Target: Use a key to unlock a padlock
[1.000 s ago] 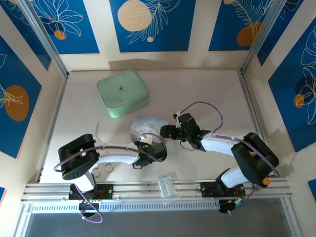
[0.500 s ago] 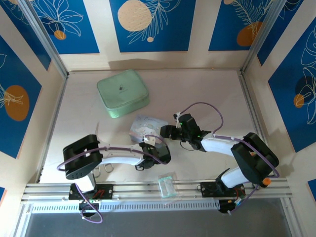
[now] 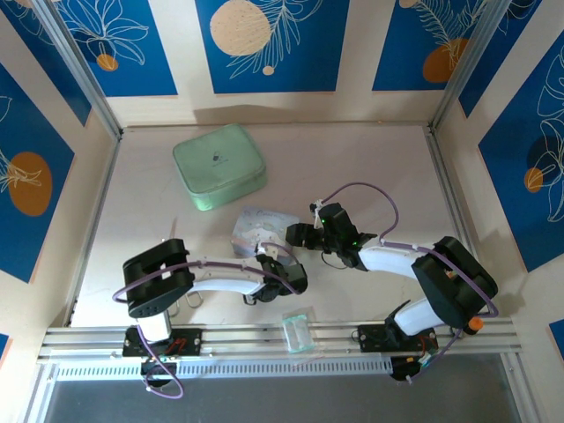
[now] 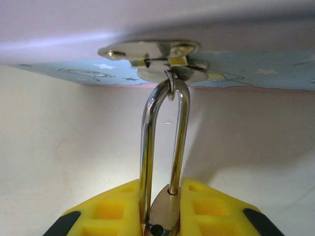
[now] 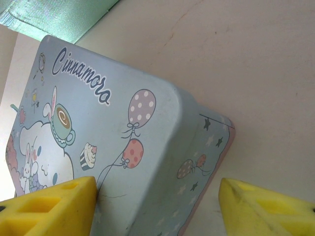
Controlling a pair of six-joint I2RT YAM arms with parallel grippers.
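Observation:
The padlock (image 4: 166,215) is a small brass body with a silver shackle (image 4: 147,137) that hangs through the metal hasp (image 4: 152,51) of the light blue cartoon box (image 4: 256,76). One shackle leg sits in the body. The other runs down beside it, next to a dark hole. My left gripper (image 4: 162,199) is shut on the padlock body, a yellow finger (image 4: 108,209) on each side. My right gripper (image 5: 157,196) straddles a corner of the box (image 5: 98,98): its left finger (image 5: 54,206) touches the lid and its right finger (image 5: 266,206) stands apart. The key is out of view.
In the top view both grippers, left (image 3: 271,254) and right (image 3: 296,235), meet at the box (image 3: 254,225) mid-table. A mint green case (image 3: 218,166) lies behind it. Wire loops (image 3: 187,301) lie near the left base, and a clear plastic bag (image 3: 298,330) sits on the front rail.
My left arm has swung to the right, toward the box, and its jaws have narrowed. The right arm and the box have not moved.

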